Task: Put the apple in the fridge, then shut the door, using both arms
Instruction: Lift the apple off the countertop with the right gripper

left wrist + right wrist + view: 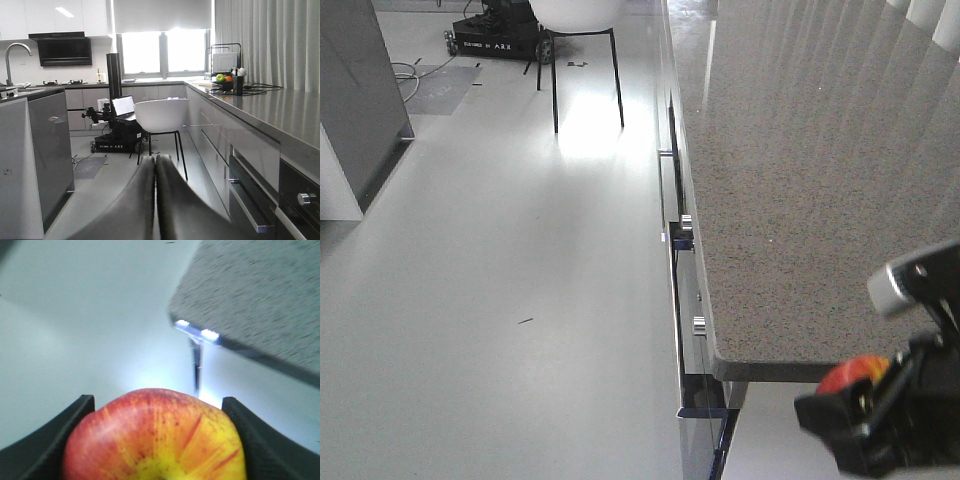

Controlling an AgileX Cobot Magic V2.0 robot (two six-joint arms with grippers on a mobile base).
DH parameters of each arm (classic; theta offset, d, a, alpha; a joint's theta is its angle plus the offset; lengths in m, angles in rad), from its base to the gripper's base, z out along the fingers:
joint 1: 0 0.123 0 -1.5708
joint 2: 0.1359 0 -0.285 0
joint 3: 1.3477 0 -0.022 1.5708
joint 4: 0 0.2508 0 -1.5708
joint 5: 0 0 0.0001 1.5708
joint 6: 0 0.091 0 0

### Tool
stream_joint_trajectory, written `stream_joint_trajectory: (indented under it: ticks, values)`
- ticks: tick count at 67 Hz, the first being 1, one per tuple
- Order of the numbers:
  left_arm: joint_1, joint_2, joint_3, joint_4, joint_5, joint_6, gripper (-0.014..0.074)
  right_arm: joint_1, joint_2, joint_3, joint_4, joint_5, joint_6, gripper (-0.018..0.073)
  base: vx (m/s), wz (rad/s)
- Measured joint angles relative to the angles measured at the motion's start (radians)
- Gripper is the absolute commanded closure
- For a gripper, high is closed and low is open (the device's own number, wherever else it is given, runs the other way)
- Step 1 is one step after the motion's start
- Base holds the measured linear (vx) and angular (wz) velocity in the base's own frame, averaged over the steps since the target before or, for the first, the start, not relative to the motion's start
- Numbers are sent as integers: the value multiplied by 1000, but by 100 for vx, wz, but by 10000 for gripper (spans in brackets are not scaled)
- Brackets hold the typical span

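Apple (pixel 150 430) sat clamped in right claw (pixel 158 450), held over the floor just off the table's (pixel 800 200) near corner. Left claw (pixel 155 200) pressed together, empty; likely free for the door. Fridge not identifiable in any view.

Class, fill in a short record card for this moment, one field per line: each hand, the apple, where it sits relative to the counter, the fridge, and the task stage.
Right hand: shut on the apple, one finger on each side
Left hand: shut, holding nothing
Apple position: off the counter, just past its near corner, above the floor
Fridge: not made out in these views
Task stage: apple held, not yet placed
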Motion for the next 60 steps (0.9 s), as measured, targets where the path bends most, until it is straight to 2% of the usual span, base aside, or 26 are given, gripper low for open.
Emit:
stream_joint_trajectory:
  ticks: [14,37,60]
  values:
    - [0,0,0,0,0,0,603,28,-196,117,96,17,13,166,0,0]
    - [0,0,0,0,0,0,603,28,-376,190,101,42,13,166,0,0]
    - [0,0,0,0,0,0,603,28,-391,190,103,46,13,166,0,0]
